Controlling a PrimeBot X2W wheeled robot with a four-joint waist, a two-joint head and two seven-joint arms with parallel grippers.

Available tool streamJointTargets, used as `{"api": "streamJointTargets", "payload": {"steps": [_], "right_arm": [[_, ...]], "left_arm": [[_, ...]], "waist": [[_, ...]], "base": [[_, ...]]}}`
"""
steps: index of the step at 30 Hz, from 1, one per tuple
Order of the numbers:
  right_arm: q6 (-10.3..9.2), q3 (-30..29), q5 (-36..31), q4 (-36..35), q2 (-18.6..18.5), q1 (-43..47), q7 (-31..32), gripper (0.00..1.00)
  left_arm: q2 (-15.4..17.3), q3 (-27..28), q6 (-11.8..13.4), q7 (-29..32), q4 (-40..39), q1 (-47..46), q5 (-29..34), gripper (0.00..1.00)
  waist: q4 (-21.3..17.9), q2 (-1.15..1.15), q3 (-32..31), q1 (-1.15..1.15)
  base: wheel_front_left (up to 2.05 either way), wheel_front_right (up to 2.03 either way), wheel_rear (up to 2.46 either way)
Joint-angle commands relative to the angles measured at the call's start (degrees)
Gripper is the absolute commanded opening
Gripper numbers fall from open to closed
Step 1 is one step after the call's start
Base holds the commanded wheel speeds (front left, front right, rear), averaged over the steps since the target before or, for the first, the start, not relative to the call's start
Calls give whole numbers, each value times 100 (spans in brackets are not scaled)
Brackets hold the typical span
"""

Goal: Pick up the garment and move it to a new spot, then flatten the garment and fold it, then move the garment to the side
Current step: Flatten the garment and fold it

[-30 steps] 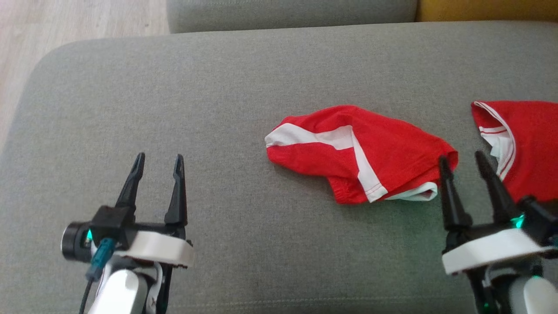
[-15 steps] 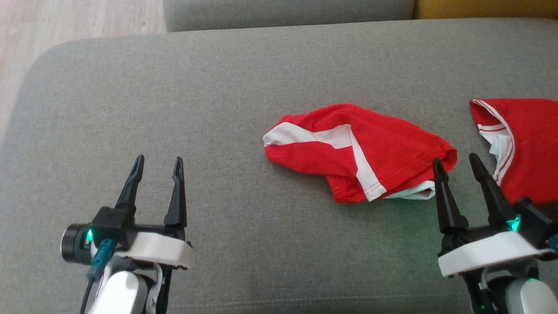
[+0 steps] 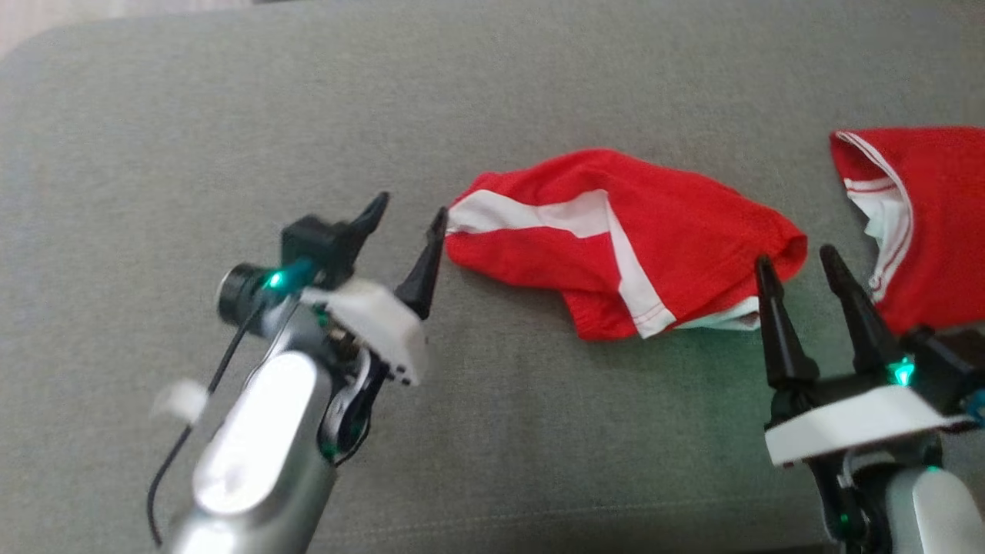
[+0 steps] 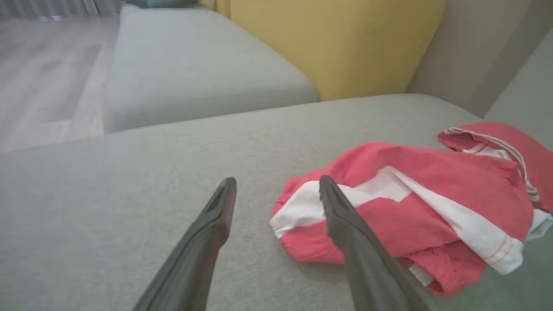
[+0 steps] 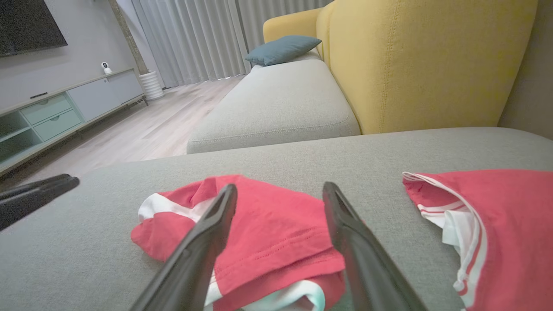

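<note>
Right claw (image 3: 795, 260): nearest, at the lower right of the head view. Its fingers are spread wide and grip nothing. The tips stand at the near right corner of the garment (image 3: 639, 238), one crossing its white hem and the other over the seat cushion (image 3: 231, 115) just right of it.
Left claw (image 3: 410, 208): fingers wide apart and empty, angled toward the right. The inner fingertip is just beside the garment's left end, at the white band; whether it touches cannot be told.
Garment: red cloth with a white band and white hem, crumpled in a loose heap on the seat cushion between the two claws.
Left wrist view: the garment (image 4: 432, 203) lies ahead and to that view's right. The finger on that side crosses its white-banded edge.
Right wrist view: the garment (image 5: 268, 233) lies under and ahead of the fingers, with white lining showing at the near hem.
Second red garment (image 3: 923, 223): has white trim and lies on the same cushion, right of the right claw and apart from the first. The picture's edge cuts it off.
Seat cushion: grey fabric carrying both pieces; bare fabric surrounds the heap.
Farther cushion (image 5: 272, 103): grey, beyond a gap.
Backrest (image 5: 432, 65): yellow, upright behind both cushions.
Pillow (image 5: 283, 49): blue-grey, at the farther cushion's far end.
Floor (image 5: 164, 125): pale wood.
Cabinet (image 5: 65, 112): low, against the far wall, with its drawers shut. The open compartments are too dim to tell what they contain.
</note>
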Motion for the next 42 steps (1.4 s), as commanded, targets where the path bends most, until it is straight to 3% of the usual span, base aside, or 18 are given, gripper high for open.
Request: {"api": "streamJointTargets", "payload": {"steps": [1,6,15,16,17,28,42], "right_arm": [[20,170,45,-178,-24,-280,8,100],[20,246,96,-78,-22,-413,-51,100],[20,264,169,85,-15,-478,-139,100],[20,265,169,92,-14,-480,-141,100],[20,313,163,95,-17,-482,-138,100],[20,1429,313,171,-203,-199,310,100],[20,1599,382,657,-160,-324,561,100]], "left_arm": [[-17,125,-109,188,51,-406,-108,100],[-151,28,-413,658,975,-1011,-406,100],[-196,17,-625,841,2126,-1597,-637,100],[-199,9,-650,853,2202,-1633,-664,96],[-205,-1,-686,833,2319,-1694,-706,0],[-256,-189,-712,542,2424,-1610,-737,0],[-313,-377,-700,409,2441,-1665,-815,0]], "waist": [[-149,0,153,0],[-377,0,328,0],[-574,0,424,0],[-577,0,427,0],[-580,0,425,0],[-473,0,388,0],[-315,0,452,0]], "base": [[0,0,0],[0,0,0],[0,0,0],[0,0,0],[0,0,0],[0,0,0],[0,0,0]]}}
